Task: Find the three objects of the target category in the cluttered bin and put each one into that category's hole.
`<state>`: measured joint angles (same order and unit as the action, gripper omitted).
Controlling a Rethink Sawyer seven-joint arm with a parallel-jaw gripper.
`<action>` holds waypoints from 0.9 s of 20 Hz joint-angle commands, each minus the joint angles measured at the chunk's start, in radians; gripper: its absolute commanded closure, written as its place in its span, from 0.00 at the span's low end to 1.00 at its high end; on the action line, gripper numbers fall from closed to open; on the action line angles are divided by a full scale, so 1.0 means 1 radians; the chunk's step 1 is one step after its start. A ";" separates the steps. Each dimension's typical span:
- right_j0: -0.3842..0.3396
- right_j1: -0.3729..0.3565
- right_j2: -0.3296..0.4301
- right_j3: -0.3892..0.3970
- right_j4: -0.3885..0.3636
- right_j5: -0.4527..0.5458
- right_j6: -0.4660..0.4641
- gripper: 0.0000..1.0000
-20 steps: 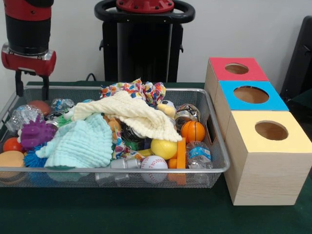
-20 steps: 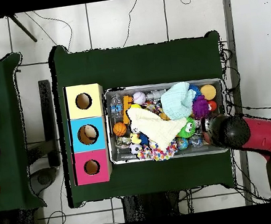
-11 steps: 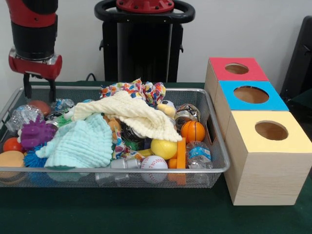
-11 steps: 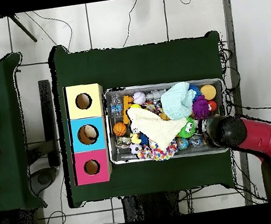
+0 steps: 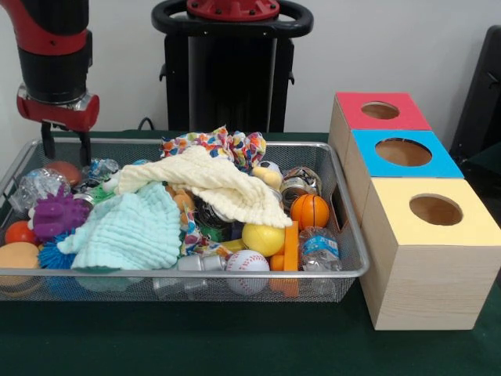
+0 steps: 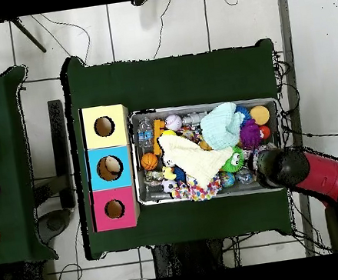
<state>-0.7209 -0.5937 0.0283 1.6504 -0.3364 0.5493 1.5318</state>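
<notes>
Pincer (image 5: 65,153) moved inward over bin (image 5: 344,235) corner, fingers apart front view only

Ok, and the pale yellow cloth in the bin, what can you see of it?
The pale yellow cloth is a soft, crinkled fabric, loosely rumpled and draped over the clutter in the middle of the wire bin. One end lies by the light blue cloth; the other hangs down toward the yellow ball and the small basketball. The patterned cloth lies behind it. The gripper is away from it, over the bin's far corner.
</notes>
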 commanded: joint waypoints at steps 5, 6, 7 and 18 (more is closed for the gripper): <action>-0.039 0.041 -0.009 -0.020 0.035 -0.058 0.158 0.00; -0.045 0.036 -0.011 -0.015 0.034 -0.059 0.155 0.00; -0.053 0.035 -0.013 -0.016 0.034 -0.056 0.149 0.00; -0.080 0.086 0.002 -0.027 0.023 -0.113 0.142 0.00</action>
<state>-0.7901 -0.5612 -0.0108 1.6498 -0.3362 0.5140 1.5318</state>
